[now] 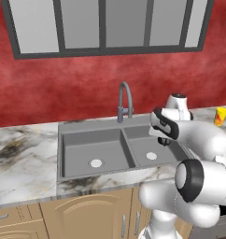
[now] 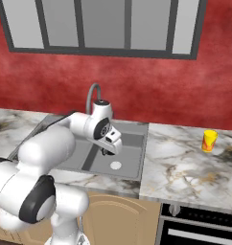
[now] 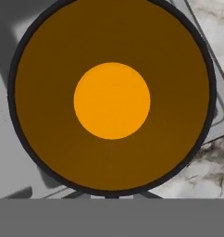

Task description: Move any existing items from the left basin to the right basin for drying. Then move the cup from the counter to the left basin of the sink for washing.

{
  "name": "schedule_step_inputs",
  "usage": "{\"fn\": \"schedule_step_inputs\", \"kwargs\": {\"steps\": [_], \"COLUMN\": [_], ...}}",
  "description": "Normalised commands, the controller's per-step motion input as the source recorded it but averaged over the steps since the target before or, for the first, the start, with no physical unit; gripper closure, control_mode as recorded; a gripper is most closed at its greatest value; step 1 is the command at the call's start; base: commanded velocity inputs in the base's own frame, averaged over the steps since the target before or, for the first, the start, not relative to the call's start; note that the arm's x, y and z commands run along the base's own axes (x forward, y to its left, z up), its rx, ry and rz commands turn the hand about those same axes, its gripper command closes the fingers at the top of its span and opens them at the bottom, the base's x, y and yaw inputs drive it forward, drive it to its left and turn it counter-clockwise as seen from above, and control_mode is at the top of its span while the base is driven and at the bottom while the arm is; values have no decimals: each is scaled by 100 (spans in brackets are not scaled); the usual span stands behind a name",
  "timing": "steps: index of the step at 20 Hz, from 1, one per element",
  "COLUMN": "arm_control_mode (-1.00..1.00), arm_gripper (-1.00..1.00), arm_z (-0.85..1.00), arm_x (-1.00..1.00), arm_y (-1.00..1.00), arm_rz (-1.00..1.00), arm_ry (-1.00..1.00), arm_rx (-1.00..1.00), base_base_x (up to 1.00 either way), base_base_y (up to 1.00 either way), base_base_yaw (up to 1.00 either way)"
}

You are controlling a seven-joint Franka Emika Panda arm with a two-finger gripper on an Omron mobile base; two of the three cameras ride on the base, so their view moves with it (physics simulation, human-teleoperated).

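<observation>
Handling: the small black open mug, orange inside [image 3: 112, 101], looks rigid and probably light; its smooth round wall may slip, so I judge the best hold is across the wall on 2 opposite sides, just below the rim.
Mug appearance: from directly above, a thin black rim rings a dull brown-orange inside with a bright orange circle at its centre.
Mug position: close under the hand camera, over the dark grey sink; pale marble shows at 1 o'clock and 5 o'clock of it in the hand view. It hangs lifted above the basin floor.
Tool state: the two-finger gripper [image 2: 107, 151] hangs over the dark grey rectangular right basin [image 1: 144, 145], above its white drain. The fingertips are hidden, but as the mug hangs lifted, I judge the jaws are gripping it.
Left basin: the dark grey rectangular left basin [image 1: 82, 151] holds nothing but its white drain.
Cup: the small bright yellow cup with a red-orange mark [image 2: 209, 140] stands upright on the white-grey marble counter [image 2: 185, 167], at 3 o'clock of the sink, well apart.
Progress: I judge step 1 nearly done; the cup is untouched.
</observation>
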Motion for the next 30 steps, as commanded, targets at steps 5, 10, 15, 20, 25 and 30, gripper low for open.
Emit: {"fn": "schedule_step_inputs", "kwargs": {"steps": [5,10,15,20,25,30], "arm_control_mode": [-100,-100,-100,-100,-100,-100], "arm_gripper": [100,100,100,100,100,100], "arm_z": [-29,-38,-40,-38,-38,-32], "arm_x": [37,34,27,28,27,22], "arm_y": [-3,-2,-2,0,-1,-4], "arm_rz": [1,3,5,5,6,5], "arm_ry": [0,2,2,3,1,0], "arm_rx": [0,0,0,0,2,5], "base_base_x": [0,0,0,0,0,0], "base_base_y": [0,0,0,0,0,0], "base_base_yaw": [0,0,0,0,0,0]}}
